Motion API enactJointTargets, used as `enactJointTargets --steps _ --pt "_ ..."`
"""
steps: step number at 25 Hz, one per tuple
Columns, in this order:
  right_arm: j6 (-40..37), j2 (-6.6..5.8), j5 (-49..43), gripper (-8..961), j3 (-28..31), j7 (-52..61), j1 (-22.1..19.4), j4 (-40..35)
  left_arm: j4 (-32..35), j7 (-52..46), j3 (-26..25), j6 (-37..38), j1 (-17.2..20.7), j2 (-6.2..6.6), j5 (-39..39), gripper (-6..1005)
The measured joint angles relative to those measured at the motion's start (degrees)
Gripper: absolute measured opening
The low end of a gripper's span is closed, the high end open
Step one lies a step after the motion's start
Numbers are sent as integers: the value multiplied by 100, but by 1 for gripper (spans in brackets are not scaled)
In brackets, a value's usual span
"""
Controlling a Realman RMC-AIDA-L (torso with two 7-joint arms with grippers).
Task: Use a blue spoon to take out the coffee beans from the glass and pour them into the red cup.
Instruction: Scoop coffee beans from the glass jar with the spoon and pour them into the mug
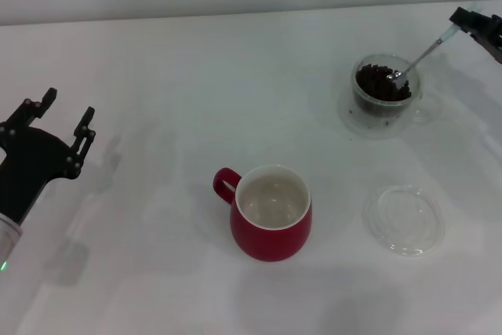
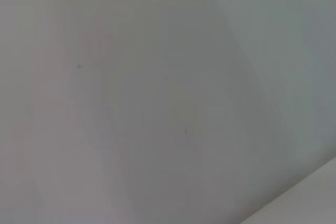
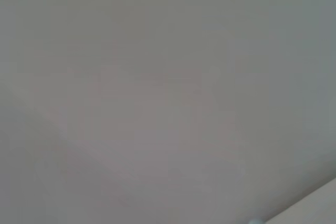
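Right gripper clamps blue spoon handle, bowl in glass among coffee beans | your risk: fast lift spills beans short of red cup | left gripper parked, fingers spread, empty

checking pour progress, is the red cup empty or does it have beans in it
Empty: the red cup stands upright and its white interior shows no beans.

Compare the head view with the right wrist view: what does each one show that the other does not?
Only the head view shows the right gripper holding the blue spoon, its bowl in the glass of coffee beans, plus the empty red cup, a clear dish and the open left gripper. The right wrist view shows nothing more, only a blank pale surface. Both share that pale surface.
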Motion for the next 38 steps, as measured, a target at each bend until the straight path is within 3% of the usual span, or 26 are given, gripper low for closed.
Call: enactJointTargets --steps 24,38 --pt "151 30 989 145 149 717 -213 837 -222 3 0 0 -123 4 141 517" --pt "330 13 1168 145 201 1048 -342 856 -260 3 0 -12 -186 4 143 514"
